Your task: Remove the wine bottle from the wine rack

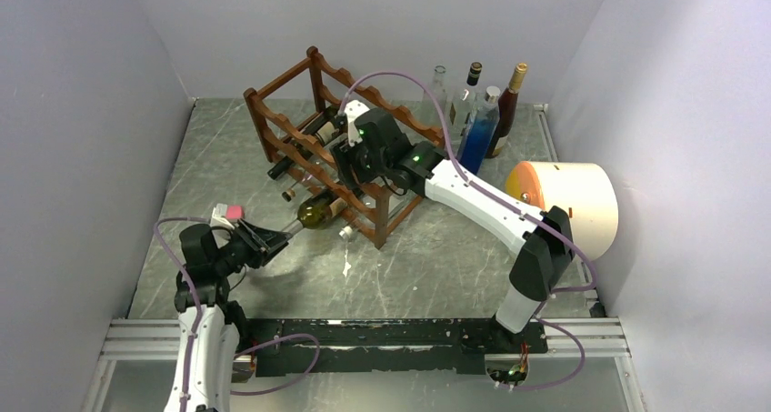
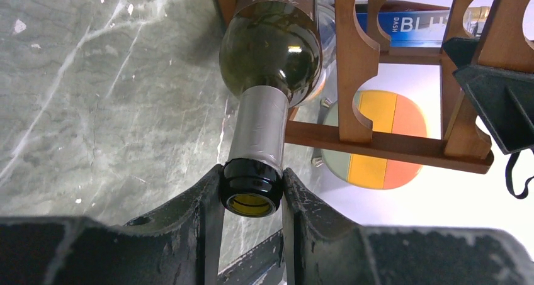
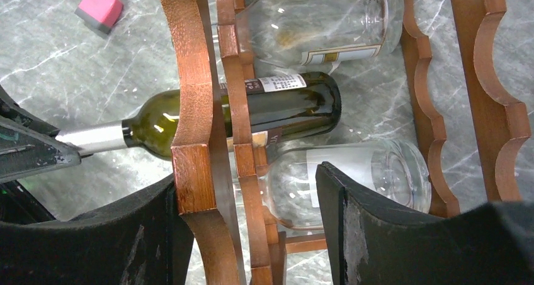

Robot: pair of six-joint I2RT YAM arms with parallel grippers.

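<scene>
Low in the rack (image 3: 195, 102), the bottle (image 1: 316, 213) lies flat, its base between the rails and its neck poking out toward the left hand (image 2: 252, 190), which is clenched on the mouth. Its long axis runs about level with the surface (image 1: 436, 257). The right hand (image 3: 245, 184) straddles 1 rail, fingers spread, not clamping. The grasp looks made; drawing the bottle out along its axis is left.
</scene>
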